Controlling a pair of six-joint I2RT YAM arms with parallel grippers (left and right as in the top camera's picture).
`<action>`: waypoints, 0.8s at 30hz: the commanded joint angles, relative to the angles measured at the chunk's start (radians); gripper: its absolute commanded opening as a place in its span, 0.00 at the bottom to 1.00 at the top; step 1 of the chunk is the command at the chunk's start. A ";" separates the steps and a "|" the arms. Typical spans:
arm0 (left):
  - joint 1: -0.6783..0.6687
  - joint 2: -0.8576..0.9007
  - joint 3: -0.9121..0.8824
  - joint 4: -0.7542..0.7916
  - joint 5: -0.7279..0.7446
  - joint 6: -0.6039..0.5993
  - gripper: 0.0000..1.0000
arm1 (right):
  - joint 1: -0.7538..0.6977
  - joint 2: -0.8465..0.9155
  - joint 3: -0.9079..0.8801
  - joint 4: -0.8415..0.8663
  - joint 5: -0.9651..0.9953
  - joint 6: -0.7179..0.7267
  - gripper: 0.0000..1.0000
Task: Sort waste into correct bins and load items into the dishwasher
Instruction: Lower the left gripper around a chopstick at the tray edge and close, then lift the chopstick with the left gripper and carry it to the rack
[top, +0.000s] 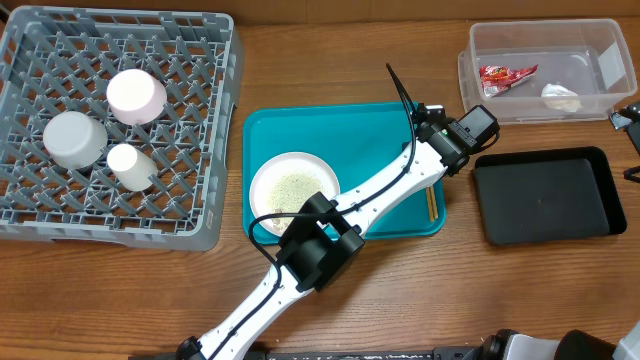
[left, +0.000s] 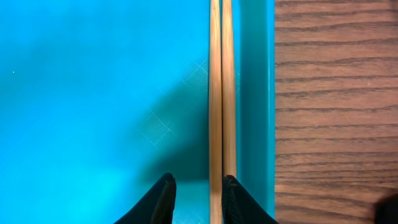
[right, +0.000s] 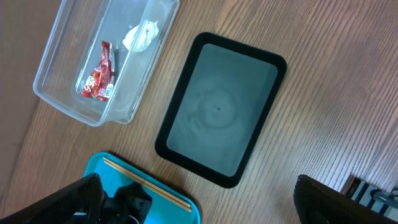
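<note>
My left gripper (left: 199, 186) hovers low over the right edge of the teal tray (left: 93, 93), open narrowly. One wooden chopstick (left: 216, 93) runs between its fingers and the other passes under the right finger (left: 235, 199). On the tray, the white plate (top: 293, 190) carries pale crumbs (top: 296, 184). The red wrapper (top: 505, 77) and white tissue (top: 560, 97) lie in the clear tub (top: 590, 50). The black bin (top: 545, 195) holds nothing. My right gripper (right: 198, 186) is wide open above the table beside it. The cup (top: 130, 167) and two bowls (top: 136, 95) (top: 74, 138) stand in the grey dishwasher rack (top: 225, 150).
The left arm (top: 330, 230) crosses the tray diagonally from the table's front edge, passing over the plate's near rim. Bare wood separates the tray, the black bin and the tub. The rack fills the far left.
</note>
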 joint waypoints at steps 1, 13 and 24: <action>0.001 0.014 -0.019 0.007 -0.025 -0.010 0.29 | -0.003 -0.012 -0.003 0.002 0.014 0.001 1.00; 0.000 0.014 -0.036 0.027 -0.026 -0.010 0.31 | -0.003 -0.012 -0.003 0.002 0.014 0.001 1.00; -0.001 0.014 -0.037 0.033 -0.040 -0.010 0.33 | -0.003 -0.012 -0.003 0.002 0.014 0.001 1.00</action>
